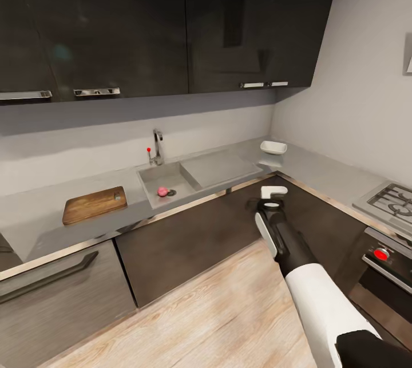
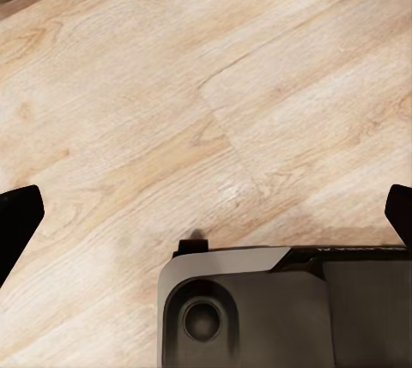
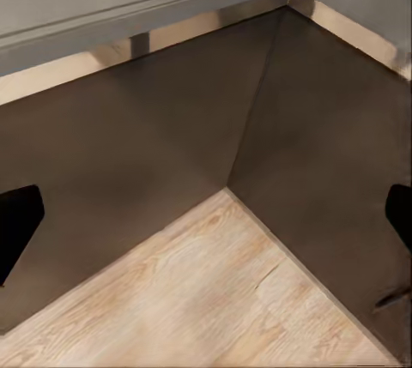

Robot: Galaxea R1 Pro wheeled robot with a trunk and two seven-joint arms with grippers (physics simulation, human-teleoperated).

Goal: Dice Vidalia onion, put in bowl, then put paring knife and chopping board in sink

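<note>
The Vidalia onion (image 1: 162,191), a small pinkish ball, lies in the grey sink (image 1: 150,181) beside the drain. Left of the sink, the wooden chopping board (image 1: 94,205) rests on the countertop (image 1: 40,216). A small greyish item sits on the board's right end, too small to tell whether it is the paring knife. The white bowl (image 1: 273,147) stands in the counter's far corner. My right gripper (image 1: 272,192) (image 3: 206,231) is open, held in front of the dark cabinets below the counter edge, right of the sink. My left gripper (image 2: 206,222) is open over the wooden floor.
A chrome faucet (image 1: 157,147) with a red-tipped lever stands behind the basin, and the drainboard (image 1: 220,166) lies to its right. A hob (image 1: 392,199) and an oven (image 1: 384,268) are at the right. Dark wall cabinets (image 1: 171,24) hang above. Wooden floor (image 1: 217,322) lies before the counter.
</note>
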